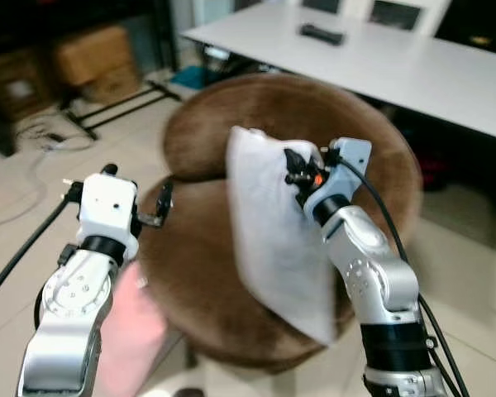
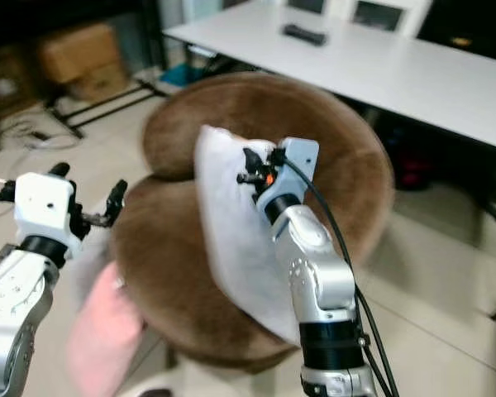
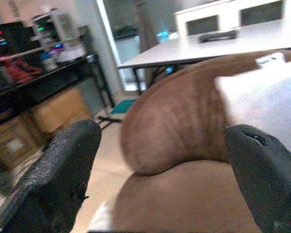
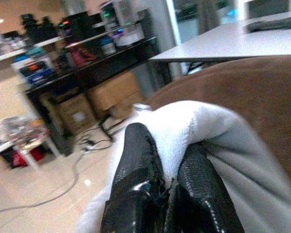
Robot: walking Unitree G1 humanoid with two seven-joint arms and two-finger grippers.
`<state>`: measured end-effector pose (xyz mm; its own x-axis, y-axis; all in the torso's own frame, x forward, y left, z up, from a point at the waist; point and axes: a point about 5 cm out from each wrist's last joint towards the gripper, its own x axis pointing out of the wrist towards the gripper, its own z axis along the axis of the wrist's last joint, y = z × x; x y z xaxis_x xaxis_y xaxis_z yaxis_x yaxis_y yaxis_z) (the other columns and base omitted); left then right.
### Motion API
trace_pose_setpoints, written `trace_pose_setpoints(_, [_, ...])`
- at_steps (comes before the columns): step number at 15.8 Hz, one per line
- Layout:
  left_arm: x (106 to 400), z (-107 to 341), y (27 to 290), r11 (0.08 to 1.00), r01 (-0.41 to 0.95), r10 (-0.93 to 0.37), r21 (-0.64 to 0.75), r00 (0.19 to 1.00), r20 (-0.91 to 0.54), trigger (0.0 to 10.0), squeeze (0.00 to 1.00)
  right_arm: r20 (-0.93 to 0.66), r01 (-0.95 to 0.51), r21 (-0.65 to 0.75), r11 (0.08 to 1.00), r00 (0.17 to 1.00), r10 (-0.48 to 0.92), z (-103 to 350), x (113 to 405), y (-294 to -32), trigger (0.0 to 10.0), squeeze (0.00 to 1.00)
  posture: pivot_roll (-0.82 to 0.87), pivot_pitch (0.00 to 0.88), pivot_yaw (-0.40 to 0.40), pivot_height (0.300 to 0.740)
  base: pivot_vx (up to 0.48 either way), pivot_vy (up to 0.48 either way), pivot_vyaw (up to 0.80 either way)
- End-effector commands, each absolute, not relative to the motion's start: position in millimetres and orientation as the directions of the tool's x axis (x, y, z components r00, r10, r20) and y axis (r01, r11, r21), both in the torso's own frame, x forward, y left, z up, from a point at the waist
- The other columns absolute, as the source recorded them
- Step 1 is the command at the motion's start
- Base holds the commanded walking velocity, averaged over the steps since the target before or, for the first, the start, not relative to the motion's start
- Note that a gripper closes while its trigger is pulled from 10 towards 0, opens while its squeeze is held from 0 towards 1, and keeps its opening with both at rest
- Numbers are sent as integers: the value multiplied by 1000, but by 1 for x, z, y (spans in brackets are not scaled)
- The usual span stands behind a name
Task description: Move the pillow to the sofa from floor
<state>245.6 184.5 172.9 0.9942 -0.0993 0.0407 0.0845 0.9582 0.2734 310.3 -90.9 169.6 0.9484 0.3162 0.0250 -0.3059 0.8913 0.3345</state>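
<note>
Right wrist view: right gripper (image 4: 169, 187) pinched on white pillow (image 1: 269, 240) edge, above brown sofa (image 1: 223, 298); left gripper (image 3: 160, 179) spread wide, empty, beside sofa

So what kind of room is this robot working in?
Probably a living room that doubles as a workspace: a round brown sofa stands on a tiled floor, a long white table behind it, and cardboard boxes under dark shelving.

Looks like a home living room doubling as workspace: brown plush sofa (image 1: 314, 124), long white table (image 1: 380, 62), tiled floor (image 1: 33, 207), cardboard boxes (image 1: 95, 62), dark shelf of blurry electronics, probably (image 4: 87, 34).
</note>
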Motion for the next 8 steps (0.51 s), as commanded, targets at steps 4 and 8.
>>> trace_pose_setpoints(4, [245, 173, 180, 956, 106, -122, 272, 992, 42, 10000, 0, 76, -322, 314, 893, 946, 315, 182, 313, -92, 10000, 0, 170, 0, -22, 740, 292, 0, 0])
trace_pose_setpoints(8, [245, 173, 179, 956, 108, -124, 271, 991, 43, 10000, 0, 87, -364, 305, 880, 931, 355, 185, 312, -87, 10000, 0, 173, 0, -28, 740, 292, 0, 509])
